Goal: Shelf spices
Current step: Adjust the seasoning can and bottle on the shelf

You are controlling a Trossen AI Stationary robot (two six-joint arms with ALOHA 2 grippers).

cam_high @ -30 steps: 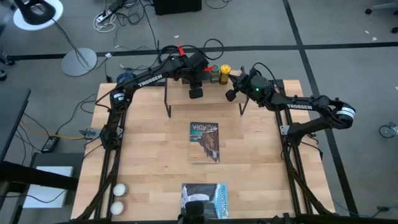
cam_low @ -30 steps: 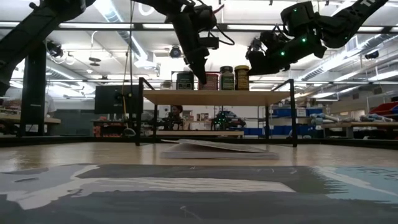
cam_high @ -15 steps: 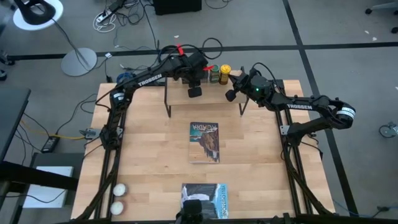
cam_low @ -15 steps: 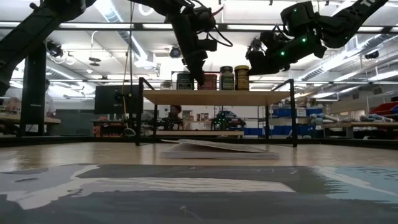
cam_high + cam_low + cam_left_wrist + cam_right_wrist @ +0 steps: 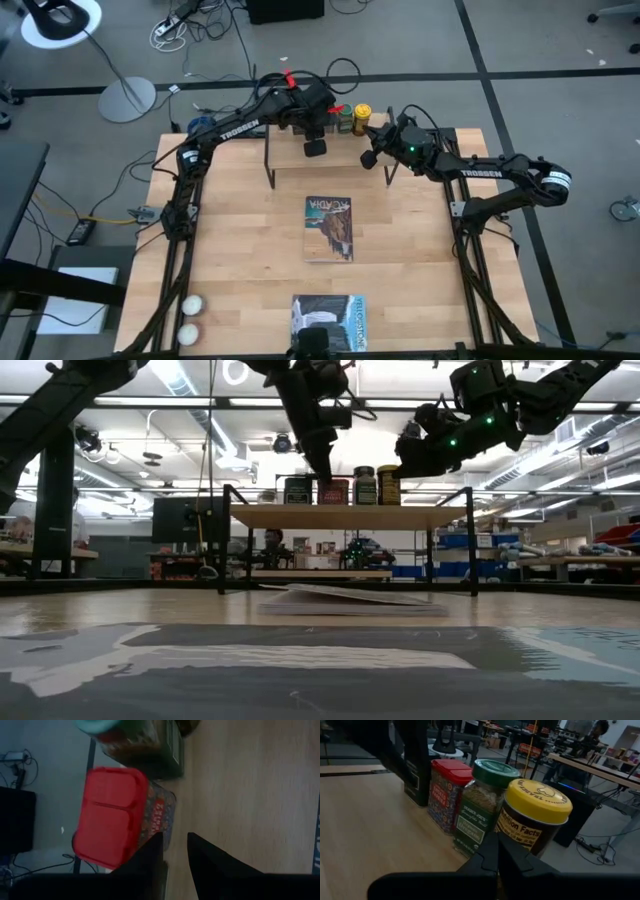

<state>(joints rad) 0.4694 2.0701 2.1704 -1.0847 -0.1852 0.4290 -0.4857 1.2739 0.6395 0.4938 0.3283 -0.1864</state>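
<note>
The shelf (image 5: 330, 150) (image 5: 345, 516) stands at the table's far side. On its far edge, left to right in the low view, stand the dark square tin (image 5: 297, 490), the red tin (image 5: 334, 491) (image 5: 110, 817), the green jar (image 5: 365, 485) (image 5: 482, 805) and the yellow-lidded jar (image 5: 388, 484) (image 5: 535, 817). The tiny pale jar I cannot make out. My left gripper (image 5: 324, 472) (image 5: 174, 847) points down just above the red tin's near side, narrowly open and holding nothing. My right gripper (image 5: 369, 156) (image 5: 496, 845) is shut and hovers over the shelf's right end, before the green and yellow-lidded jars.
A book (image 5: 329, 228) lies at the table's middle and another (image 5: 330, 318) at the near edge. Two white balls (image 5: 189, 318) sit at the near left corner. The shelf's black legs (image 5: 224, 545) stand at its ends. Bare wood lies left and right of the books.
My left gripper has risen a little from the red tin's near side. My right gripper has shifted slightly toward the table's near edge. The spices have stayed where they were.
</note>
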